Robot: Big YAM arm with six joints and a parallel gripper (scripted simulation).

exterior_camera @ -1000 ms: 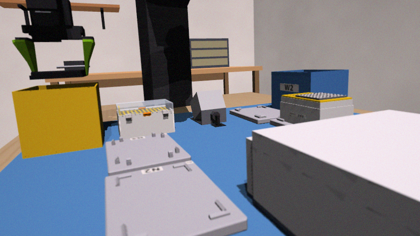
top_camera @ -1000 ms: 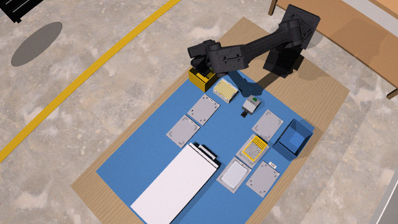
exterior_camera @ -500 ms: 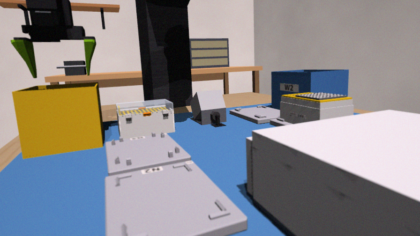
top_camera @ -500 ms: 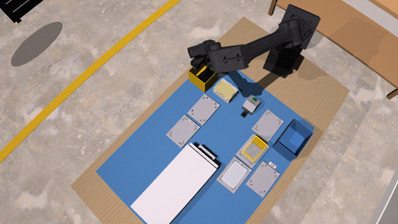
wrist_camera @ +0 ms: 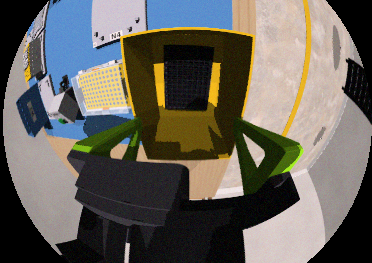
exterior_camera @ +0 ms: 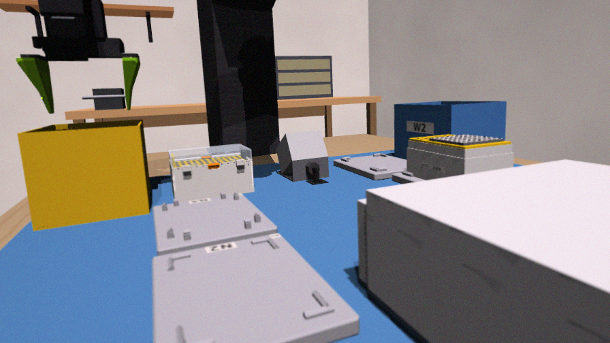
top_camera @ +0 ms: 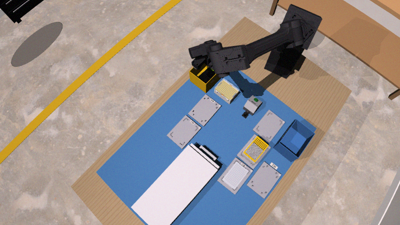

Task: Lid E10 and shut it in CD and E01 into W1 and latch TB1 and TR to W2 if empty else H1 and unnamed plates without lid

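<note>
Blue matting covers the bench; from the top, the dark arm reaches over the yellow bin at the mat's far corner. Seen from outside, the gripper hangs above that bin, green fingers spread wide, holding nothing. Looking down from the wrist, the black plate lies inside the bin (well below the fingers).

Laboratory bench inside an industrial hall. A blue bench mat carries grey plate nests, a yellow-topped tip rack and a white well plate. At 10 o'clock, a painted yellow line crosses the mottled concrete floor.
</note>
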